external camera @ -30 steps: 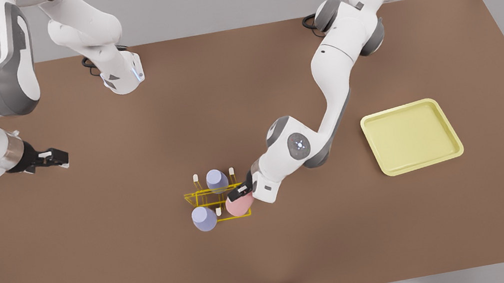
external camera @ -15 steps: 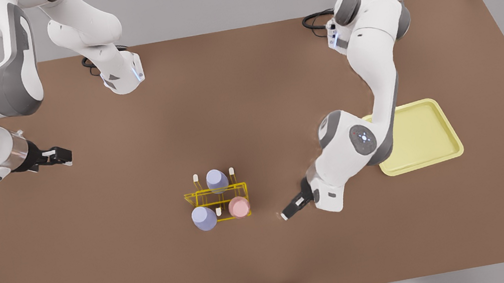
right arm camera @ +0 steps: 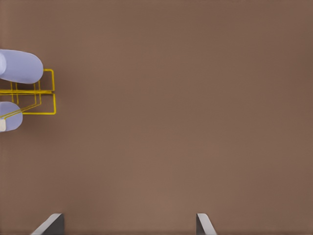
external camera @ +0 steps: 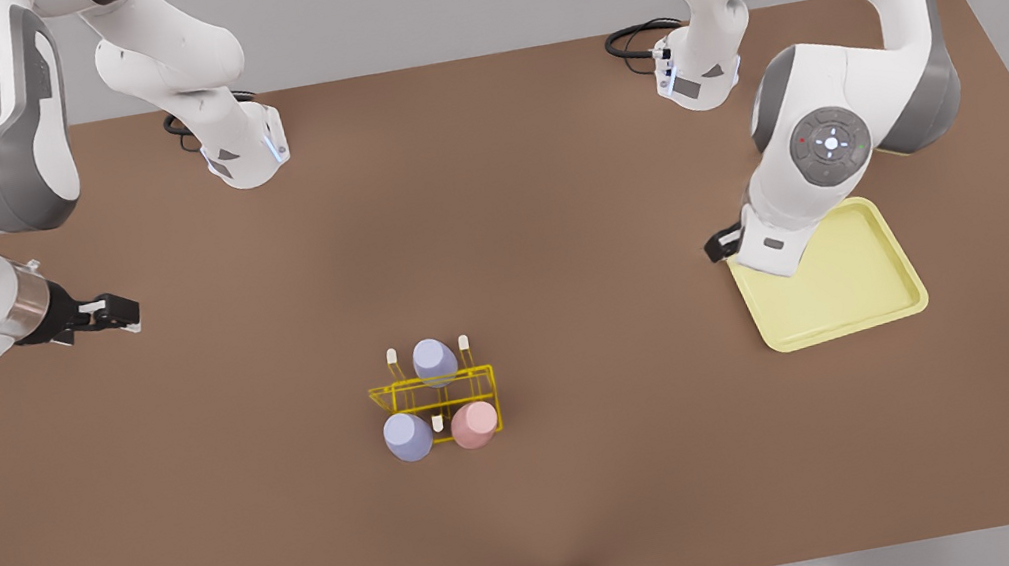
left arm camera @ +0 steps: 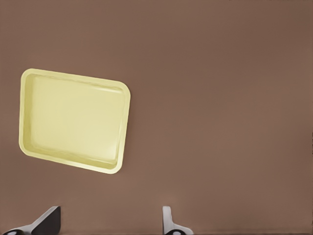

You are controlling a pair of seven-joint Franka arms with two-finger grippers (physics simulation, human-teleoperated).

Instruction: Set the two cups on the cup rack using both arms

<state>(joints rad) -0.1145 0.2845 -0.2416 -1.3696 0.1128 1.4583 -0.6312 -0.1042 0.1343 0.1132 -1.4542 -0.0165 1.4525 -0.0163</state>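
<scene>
Now pink cup (external camera: pixel 474 424) sits racked, left hand (external camera: pixel 719 246) well apart.

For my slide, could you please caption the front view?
Three cups, two lavender and one pink, sit on the yellow rack; both arms stand clear.

The small yellow wire rack (external camera: pixel 434 393) sits in the middle of the brown table, and its pegs have white tips. A pink cup (external camera: pixel 474 423) sits upside down on a front peg, at the front view's right end of the rack. A light purple cup (external camera: pixel 408 436) sits upside down on the front peg at the other end, with one bare peg between them, and another purple cup (external camera: pixel 435 361) sits on the middle peg of the back row.
</scene>
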